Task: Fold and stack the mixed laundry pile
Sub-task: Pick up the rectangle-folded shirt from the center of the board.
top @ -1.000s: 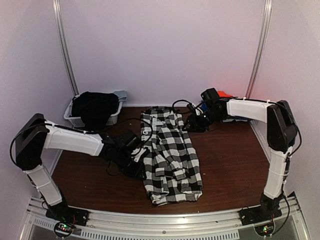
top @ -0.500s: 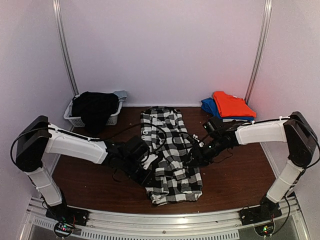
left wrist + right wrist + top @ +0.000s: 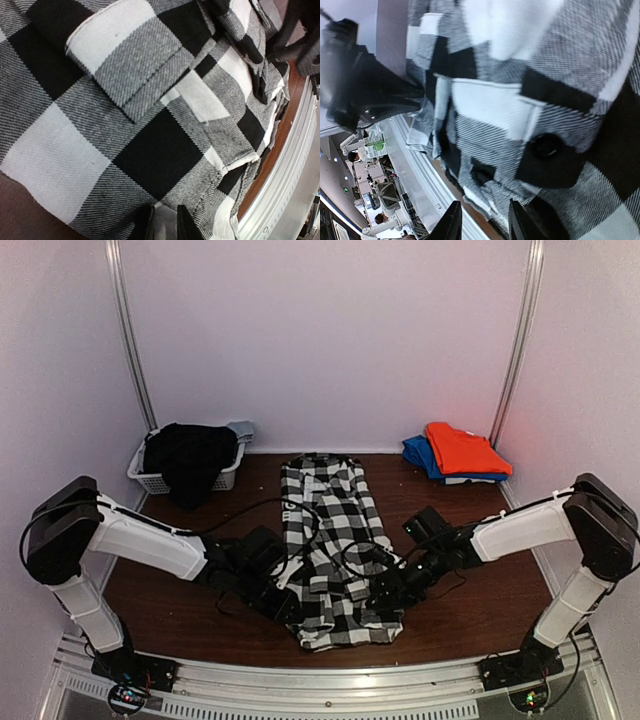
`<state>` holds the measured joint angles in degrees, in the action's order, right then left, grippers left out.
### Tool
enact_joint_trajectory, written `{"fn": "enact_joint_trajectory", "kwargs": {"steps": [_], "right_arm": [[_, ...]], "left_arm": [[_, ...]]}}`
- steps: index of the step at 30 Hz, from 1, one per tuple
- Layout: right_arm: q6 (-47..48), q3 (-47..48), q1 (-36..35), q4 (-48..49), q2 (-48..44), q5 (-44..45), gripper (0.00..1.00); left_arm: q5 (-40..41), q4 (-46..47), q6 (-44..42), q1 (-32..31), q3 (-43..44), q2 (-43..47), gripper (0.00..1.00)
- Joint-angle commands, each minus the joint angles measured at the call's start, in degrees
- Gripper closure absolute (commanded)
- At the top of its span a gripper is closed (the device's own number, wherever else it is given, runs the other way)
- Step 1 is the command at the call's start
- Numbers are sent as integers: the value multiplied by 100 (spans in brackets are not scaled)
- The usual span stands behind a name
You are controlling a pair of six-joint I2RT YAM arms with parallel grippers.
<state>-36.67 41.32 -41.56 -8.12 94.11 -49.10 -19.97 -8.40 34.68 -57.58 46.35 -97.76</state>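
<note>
Both grippers at the near hem of the checked shirt (image 3: 335,540), which lies flat mid-table (image 3: 470,590), collar at 12 o'clock.
We see the left gripper (image 3: 285,605) at the shirt's 7 o'clock corner, fingers nearly together, pale cloth possibly between the tips; we cannot tell if it is pinched; right gripper (image 3: 385,592) at 5 o'clock, fingers partly apart, holding nothing; orange-red garment (image 3: 462,448) folded at 1 o'clock; black garment (image 3: 185,455) in the basket (image 3: 145,480) at 10 o'clock.

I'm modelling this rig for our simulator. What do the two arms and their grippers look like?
Both the left arm and right arm have white shells with black joint housings and loose black cables. The left gripper and right gripper are black, with slim dark fingers.
</note>
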Motion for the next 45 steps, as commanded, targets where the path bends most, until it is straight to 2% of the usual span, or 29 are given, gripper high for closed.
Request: {"fn": "enact_joint_trajectory", "kwargs": {"steps": [1,5,8,11,15,20,23,28,35,41,45], "right_arm": [[87,308,-98,-159,-691,-194,68],[158,372,-78,-481,-1287,-208,64],[-11,115,39,-559,-1629,-55,58],[-393,-356,106,-352,-1746,9,57],[-1184,-947,105,288,-1911,129,56],[-1470,-1180,113,294,-2004,575,55],[-1625,-1361,113,453,-1933,690,55],[-1852,-1628,112,1089,-1606,752,55],[-2124,-1750,42,1991,-1050,655,56],[-2306,-1767,-142,2558,-547,599,59],[-2428,-1814,-282,2779,-417,612,64]], "left_arm": [[549,-515,201,36,-328,283,82],[594,-564,211,177,-558,715,81],[443,-354,176,182,-598,1318,68],[397,-147,437,185,-709,1968,52],[463,9,1134,182,-1079,2439,44],[396,552,2221,184,-1757,2368,45],[382,805,2548,179,-2014,2259,48],[293,1255,2657,180,-2116,2007,53],[12,2222,2862,180,-2287,1470,53],[-252,2897,3075,160,-2511,1144,58],[-215,2594,2891,110,-2391,1115,64]]}}
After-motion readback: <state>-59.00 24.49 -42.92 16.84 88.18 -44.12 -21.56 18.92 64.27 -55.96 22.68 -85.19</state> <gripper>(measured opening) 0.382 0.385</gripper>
